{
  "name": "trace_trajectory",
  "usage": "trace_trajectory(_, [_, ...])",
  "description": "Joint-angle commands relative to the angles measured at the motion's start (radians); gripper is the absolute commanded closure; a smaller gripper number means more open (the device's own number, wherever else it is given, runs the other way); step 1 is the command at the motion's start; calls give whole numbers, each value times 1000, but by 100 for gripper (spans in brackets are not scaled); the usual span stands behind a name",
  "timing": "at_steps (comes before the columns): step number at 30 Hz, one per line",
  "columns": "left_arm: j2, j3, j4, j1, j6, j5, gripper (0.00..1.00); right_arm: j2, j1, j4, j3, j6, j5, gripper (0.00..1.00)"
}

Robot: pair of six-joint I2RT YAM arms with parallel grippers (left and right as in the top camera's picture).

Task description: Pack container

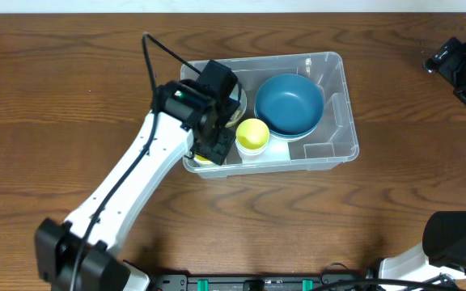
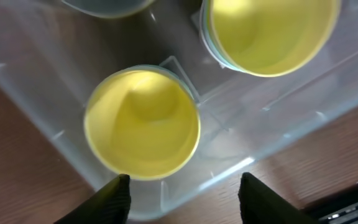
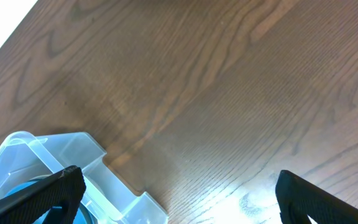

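Container (image 1: 334, 129) near the far edge holds a bowl (image 1: 290, 103) and cups (image 1: 252, 135) — left gripper (image 2: 185, 202) gapes empty above one. Placing looks done; next, lift straight clear. Right gripper (image 3: 179, 199): open, empty.

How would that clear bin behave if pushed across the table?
The bin looks like thin clear plastic, so probably light and a bit flexible. Low and wide, it would likely slide on the smooth table rather than tip. The bowl and cups inside might shift.
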Motion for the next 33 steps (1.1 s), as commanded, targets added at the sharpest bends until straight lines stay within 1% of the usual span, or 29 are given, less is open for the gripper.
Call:
trace_trajectory(1, [-129, 15, -3, 8, -47, -34, 39, -17, -4, -2, 11, 8, 5, 1])
trace_trajectory(3, [-191, 15, -3, 19, -71, -45, 31, -17, -4, -2, 11, 8, 5, 1])
trace_trajectory(5, [-253, 15, -3, 30, -82, -45, 19, -17, -4, -2, 11, 8, 5, 1])
trace_trajectory(6, [-290, 15, -3, 33, -86, -45, 16, -17, -4, -2, 11, 8, 5, 1])
trace_trajectory(7, [-317, 15, -4, 34, -86, -45, 11, -17, -4, -2, 11, 8, 5, 1])
trace_trajectory(10, [-403, 15, -3, 34, -85, -45, 2, -17, -4, -2, 11, 8, 5, 1])
trace_trajectory(17, [-588, 15, -26, 34, -86, -44, 2, -17, -4, -2, 11, 8, 5, 1])
trace_trajectory(22, [-679, 15, -31, 34, -85, -44, 2, -17, -4, -2, 11, 8, 5, 1])
trace_trajectory(29, [-721, 15, -31, 34, -79, -45, 2, -17, -4, -2, 11, 8, 5, 1])
trace_trajectory(33, [-718, 12, -34, 34, -28, -46, 2, -17, -4, -2, 11, 8, 5, 1])
